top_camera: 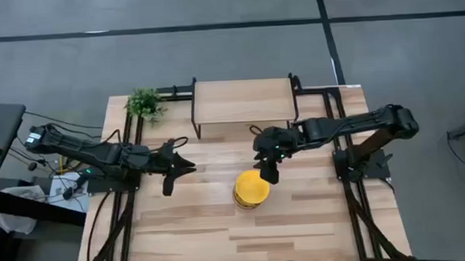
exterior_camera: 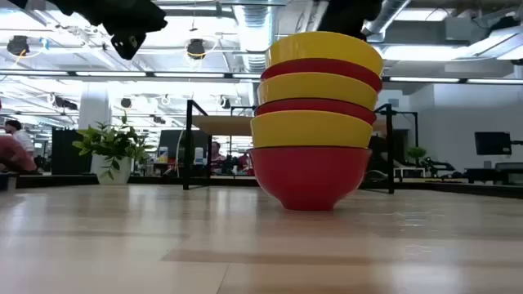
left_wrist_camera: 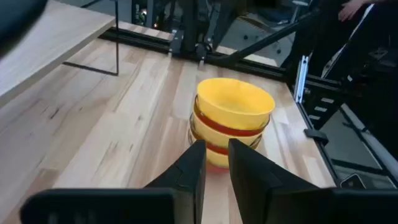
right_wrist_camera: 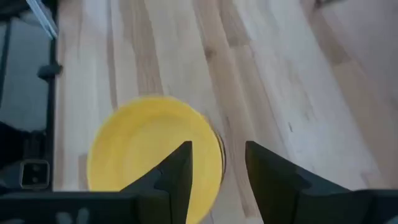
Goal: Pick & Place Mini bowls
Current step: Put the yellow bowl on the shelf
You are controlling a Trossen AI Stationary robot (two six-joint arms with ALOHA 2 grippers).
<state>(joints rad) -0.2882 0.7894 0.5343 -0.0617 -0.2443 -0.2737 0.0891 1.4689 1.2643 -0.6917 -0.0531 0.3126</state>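
Six mini bowls [exterior_camera: 316, 118], yellow alternating with red, nested in one stack at mid-table for one-at-a-time picking. Right gripper [right_wrist_camera: 216, 163] above the stack's rim, jaws parted, empty. Left gripper [left_wrist_camera: 214, 165] farther off, nearly closed, waiting. Potted plant [top_camera: 145, 103] beyond.

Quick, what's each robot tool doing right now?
Left tool: nearly shut, empty, away from the bowl stack.
Right tool: open, empty, over the stack's rim.

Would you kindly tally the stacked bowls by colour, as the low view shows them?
Yellow bowls: 3
Red bowls: 3
Total: 6 in one stack, colours alternating, red at the bottom and yellow on top; the low view shows the count.
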